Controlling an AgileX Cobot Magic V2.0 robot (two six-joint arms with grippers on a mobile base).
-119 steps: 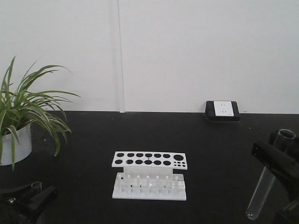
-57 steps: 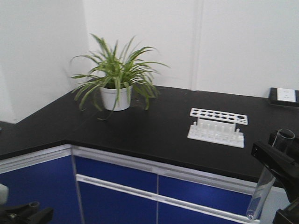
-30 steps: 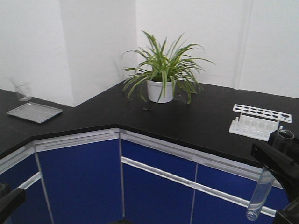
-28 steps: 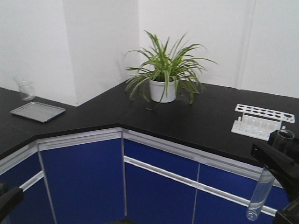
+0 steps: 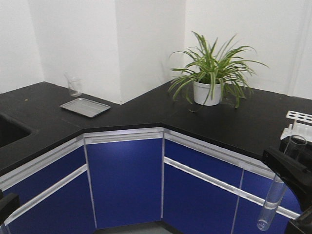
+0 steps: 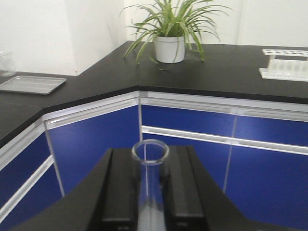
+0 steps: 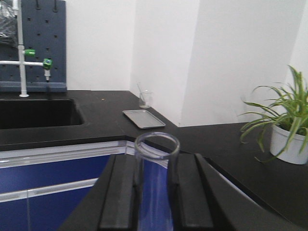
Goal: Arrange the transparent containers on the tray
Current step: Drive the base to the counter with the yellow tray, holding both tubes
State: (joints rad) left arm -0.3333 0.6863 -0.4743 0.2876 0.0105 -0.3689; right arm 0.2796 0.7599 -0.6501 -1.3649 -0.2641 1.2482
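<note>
Currently the left gripper is closed on a tube, and the right gripper on a second tube. Both are well apart from the tray.

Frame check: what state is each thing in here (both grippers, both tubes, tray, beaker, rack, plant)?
Left gripper: shut on the left tube.
Left tube: gripped, looks empty.
Right gripper: shut on the right tube.
Right tube: gripped, slightly tilted, looks empty.
Tray: flat on the counter, nothing on it.
Beaker: upright behind the tray, off it.
Rack: standing, no tubes visible in it.
Plant: upright.
</note>
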